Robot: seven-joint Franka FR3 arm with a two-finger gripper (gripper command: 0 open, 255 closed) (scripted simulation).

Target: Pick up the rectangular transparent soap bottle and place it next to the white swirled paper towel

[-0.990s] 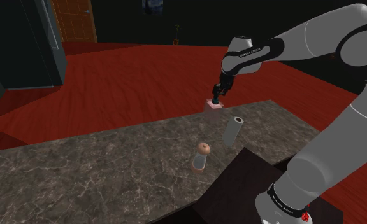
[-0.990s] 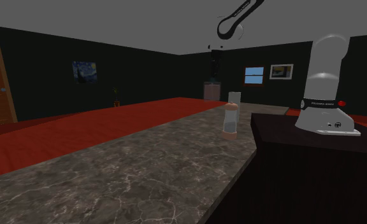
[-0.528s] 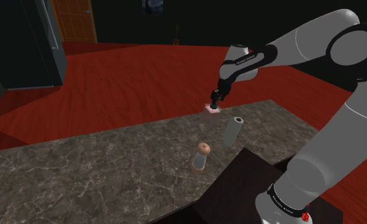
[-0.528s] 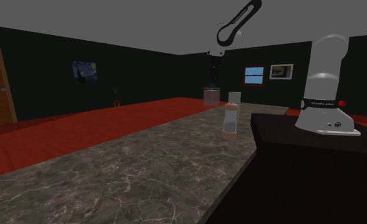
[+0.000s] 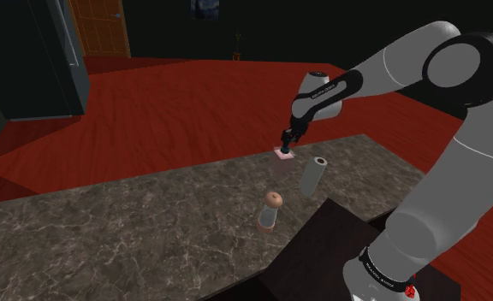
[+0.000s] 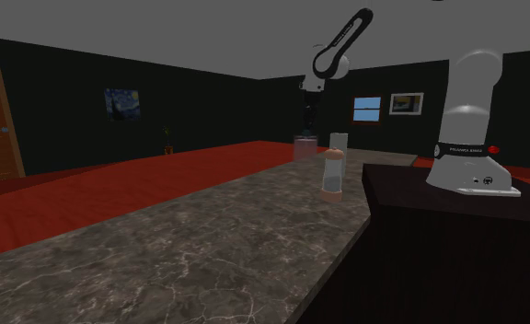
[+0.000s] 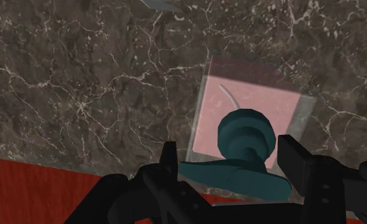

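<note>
Three things share the dark veined stone table (image 5: 133, 231). The dark box stand (image 5: 326, 248) is cut by the shoulder view's lower edge, as is the base of the white arm (image 5: 442, 209). Nearest it stands a small clear bottle with a rounded tan cap (image 5: 270, 211). Behind that is the upright grey-white roll of paper towel (image 5: 311, 177), drawn plain. Just beyond the roll, toward the shoulder view's left and near it without touching, is the rectangular transparent soap bottle with a pinkish fill and a teal pump (image 5: 281, 164). Its clear walls melt into the stone behind, and in the second exterior view the bottle (image 6: 305, 149) is a faint pale block; we cannot tell whether its foot rests on the table or hangs just above. The black hand (image 5: 287, 145) meets it from above. In the wrist view the hand (image 7: 230, 149) is closed on the pump, one finger at each side of the teal spout, and the pump head hides part of the bottle's top (image 7: 239, 95). Farther off lie a red plank floor (image 5: 168, 111) and an orange door (image 5: 99, 21) cut off by the upper edge.
</note>
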